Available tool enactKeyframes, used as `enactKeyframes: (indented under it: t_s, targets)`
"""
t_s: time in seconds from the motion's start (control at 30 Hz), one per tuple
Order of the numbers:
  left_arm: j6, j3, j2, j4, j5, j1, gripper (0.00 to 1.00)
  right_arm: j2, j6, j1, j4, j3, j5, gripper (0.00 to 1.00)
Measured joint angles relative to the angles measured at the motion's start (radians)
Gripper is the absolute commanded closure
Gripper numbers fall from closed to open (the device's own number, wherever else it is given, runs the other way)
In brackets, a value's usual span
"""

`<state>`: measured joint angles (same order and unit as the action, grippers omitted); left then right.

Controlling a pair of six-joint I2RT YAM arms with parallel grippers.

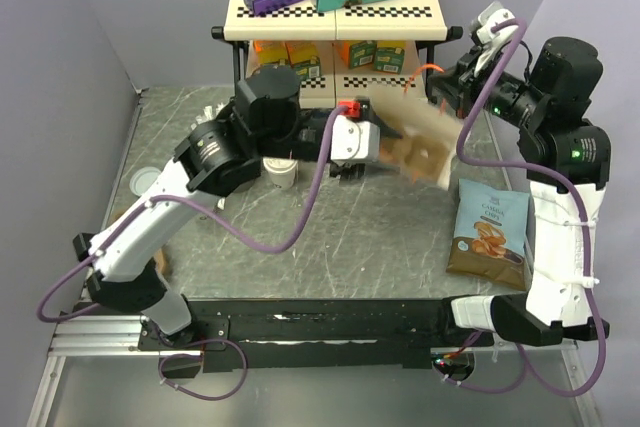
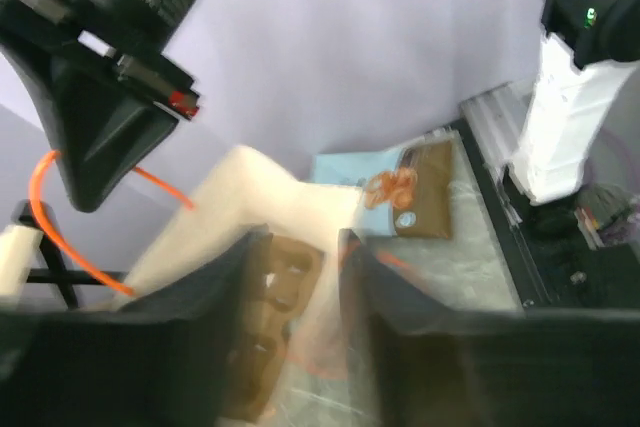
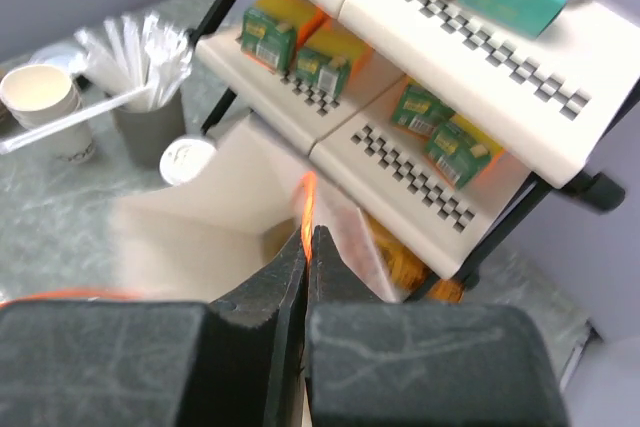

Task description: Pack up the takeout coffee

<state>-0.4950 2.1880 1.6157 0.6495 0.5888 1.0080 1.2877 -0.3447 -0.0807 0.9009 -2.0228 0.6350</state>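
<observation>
I read this as the bag-opening stage. My left pincer [image 1: 378,140] is opening at the near edge of the paper bag [image 1: 425,152]. My right pincer [image 3: 308,237] is pinched fully shut on the bag's orange handle [image 3: 307,197]. Between them the bag hangs above the desk [image 1: 380,237], in front of the shelf rack [image 1: 330,12], with its mouth being spread. Nothing but a brown cup tray is packed yet. The takeout coffee [image 3: 42,95] stands upright on the desk, well apart from the bag and just beside the grey cup of white sticks [image 3: 145,117]. Getting the bag open and standing, then lifting the cup into it, is all left to do.

Only the right wrist view shows me that cup, with its cream inside and rolled rim. From above I cannot pick it out for certain; my left arm seems to cover that spot. The top view alone gives the whole layout, including the flat lid [image 1: 150,179] at the far left and the chip packet [image 1: 490,232] by my right arm. The left wrist view, though blurred, shows the brown cup tray and cream bag wall between my left fingers [image 2: 225,317].
</observation>
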Motion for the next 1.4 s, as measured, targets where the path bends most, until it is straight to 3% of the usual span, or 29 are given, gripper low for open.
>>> enactKeyframes:
  t_s: [0.07,0.1,0.23,0.4,0.6,0.63,0.73,0.83,1.07,1.27,1.37,1.4]
  targets:
    - [-0.007,-0.062,-0.049,-0.008,-0.05,0.022,0.03,0.01,0.006,-0.002,-0.029,-0.013,0.001,1.0]
    - [-0.017,-0.156,-0.101,-0.042,-0.081,0.022,0.02,0.009,0.007,-0.002,-0.024,-0.01,0.0,1.0]
    - [-0.091,-0.425,-0.281,-0.064,-0.164,0.005,0.01,0.023,0.016,-0.011,0.023,-0.058,0.007,1.0]
    - [-0.137,-0.459,-0.328,-0.119,-0.209,0.007,0.01,0.003,0.016,-0.024,0.032,-0.079,0.013,1.0]
    - [-0.137,-0.386,-0.274,-0.119,-0.153,0.036,0.01,-0.064,0.026,-0.039,0.03,0.0,0.014,1.0]
    - [-0.136,-0.387,-0.267,-0.123,-0.15,0.048,0.02,-0.069,0.027,-0.04,0.031,0.009,0.016,1.0]
    - [-0.138,-0.388,-0.241,-0.129,-0.144,0.088,0.24,-0.077,0.035,-0.044,0.029,0.034,0.019,1.0]
    - [-0.134,-0.346,-0.184,-0.106,-0.126,0.113,0.33,-0.084,0.04,-0.046,0.03,0.058,0.021,1.0]
    - [-0.112,-0.268,-0.097,-0.098,-0.1,0.142,0.31,-0.126,0.041,-0.046,0.035,0.119,0.023,1.0]
    - [-0.106,-0.248,-0.078,-0.106,-0.081,0.155,0.4,-0.132,0.042,-0.048,0.035,0.131,0.029,1.0]
    - [-0.099,-0.217,-0.044,-0.103,-0.072,0.158,0.58,-0.133,0.043,-0.048,0.031,0.139,0.032,1.0]
    - [-0.097,-0.204,-0.029,-0.098,-0.069,0.159,0.77,-0.133,0.045,-0.049,0.029,0.145,0.035,1.0]
